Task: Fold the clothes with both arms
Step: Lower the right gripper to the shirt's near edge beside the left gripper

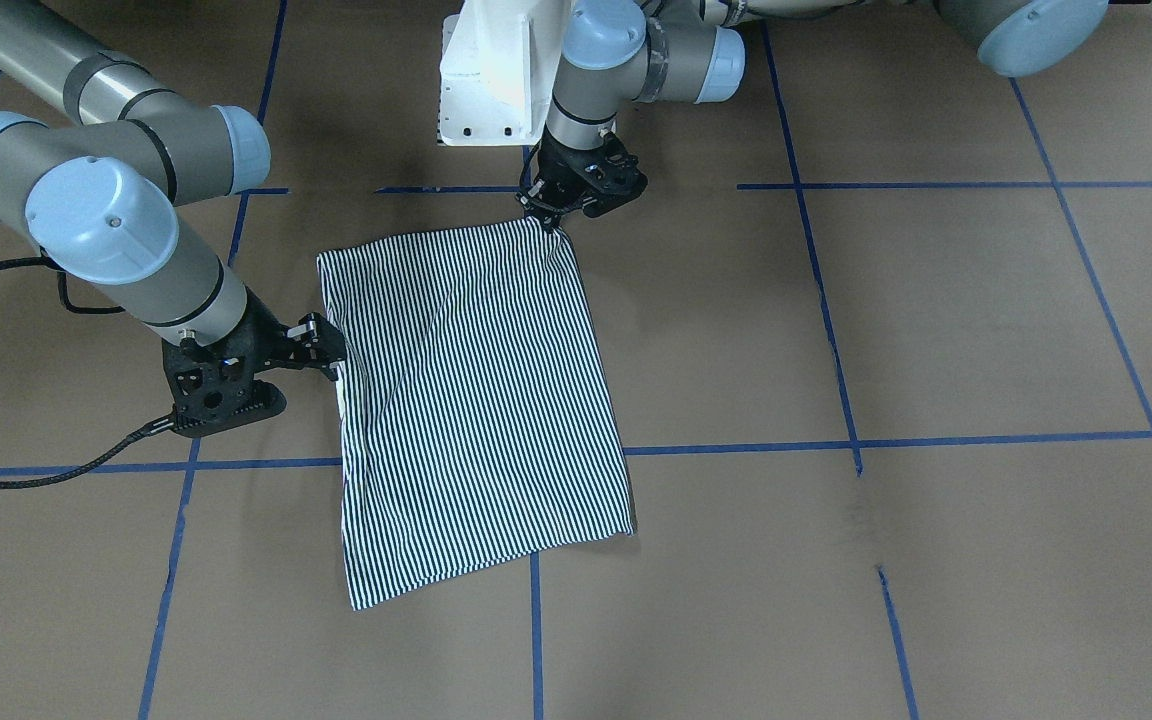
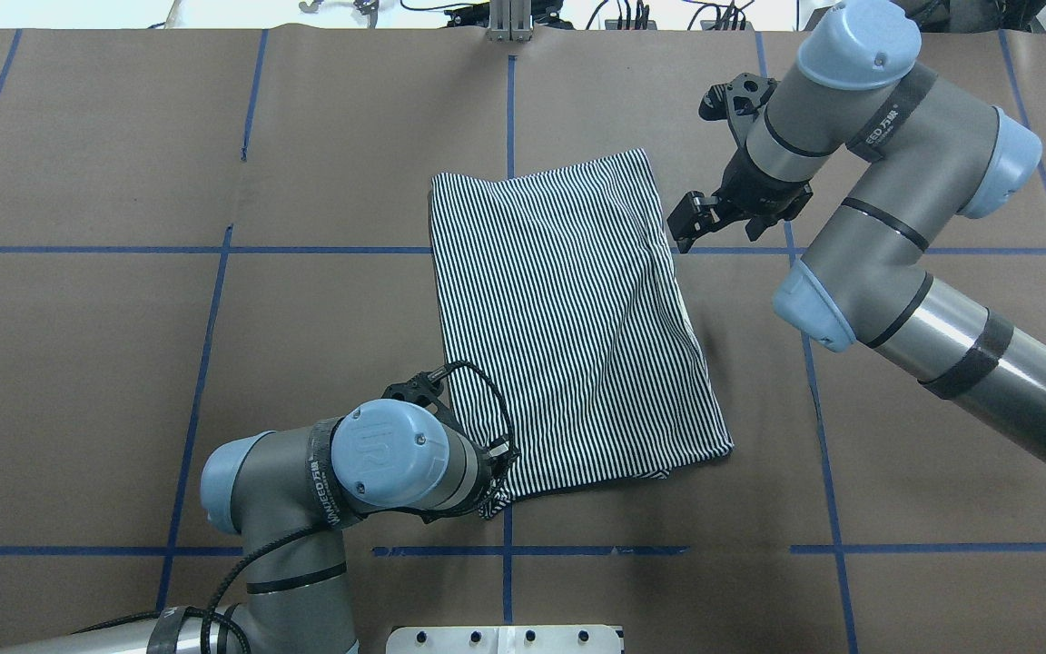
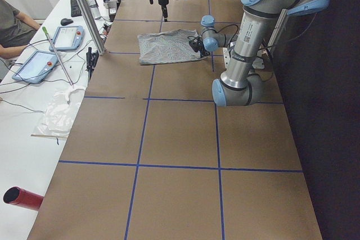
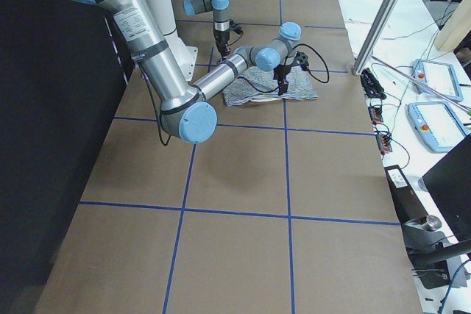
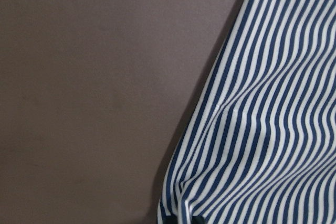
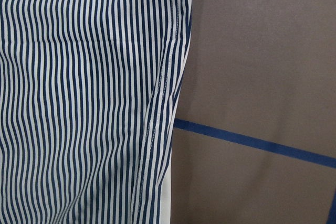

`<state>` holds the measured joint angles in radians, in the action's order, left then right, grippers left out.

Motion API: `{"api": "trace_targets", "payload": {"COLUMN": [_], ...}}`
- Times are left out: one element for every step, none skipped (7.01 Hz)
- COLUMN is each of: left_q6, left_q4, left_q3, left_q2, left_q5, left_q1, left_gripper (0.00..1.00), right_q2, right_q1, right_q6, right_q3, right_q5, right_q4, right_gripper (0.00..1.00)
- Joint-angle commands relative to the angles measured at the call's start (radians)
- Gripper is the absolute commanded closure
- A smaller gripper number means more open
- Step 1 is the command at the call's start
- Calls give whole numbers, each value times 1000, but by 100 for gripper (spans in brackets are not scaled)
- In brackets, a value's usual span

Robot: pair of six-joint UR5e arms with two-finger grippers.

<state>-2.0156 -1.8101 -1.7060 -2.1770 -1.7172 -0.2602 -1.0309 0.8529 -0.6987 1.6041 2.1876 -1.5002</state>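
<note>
The striped polo shirt (image 1: pixel 476 400) lies folded into a rough rectangle on the brown table (image 1: pixel 936 330); its collar, placket and logo are hidden. It also shows in the overhead view (image 2: pixel 568 327). My left gripper (image 1: pixel 548 214) is shut on the shirt's corner nearest the robot, and the cloth peaks slightly toward it. In the overhead view my own wrist (image 2: pixel 396 459) hides it. The left wrist view shows rumpled stripes (image 5: pixel 273 129) close up. My right gripper (image 1: pixel 334 350) is open just beside the shirt's side edge (image 2: pixel 685 225). The right wrist view shows that hemmed edge (image 6: pixel 168 77) lying flat.
The white pedestal base (image 1: pixel 486 80) stands right behind the shirt's near edge. Blue tape lines (image 1: pixel 836 448) grid the table. An operators' bench with tablets (image 3: pixel 56 37) and a seated person (image 3: pixel 11 26) runs along the far side.
</note>
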Motion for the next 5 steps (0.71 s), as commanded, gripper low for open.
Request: {"api": "trace_targets", "payload": {"left_q6": [114, 173, 190, 211, 213], "left_q4": [11, 27, 31, 31, 31], "left_q3": [-33, -81, -128, -138, -138], "left_q2": [14, 48, 80, 89, 88], "left_q5": [4, 4, 4, 4, 4], "left_q1": [-1, -1, -2, -4, -4], "left_gripper": [100, 100, 100, 100, 100], "right_q2": [-12, -23, -23, -23, -24], "right_q1": [-2, -30, -88, -145, -211], "right_q6": [-15, -154, -306, -481, -662], "right_q3": [8, 26, 49, 87, 146], "right_q5": [3, 4, 0, -14, -52], "right_q4": [-2, 2, 3, 3, 3], "right_gripper": [0, 0, 0, 0, 0]}}
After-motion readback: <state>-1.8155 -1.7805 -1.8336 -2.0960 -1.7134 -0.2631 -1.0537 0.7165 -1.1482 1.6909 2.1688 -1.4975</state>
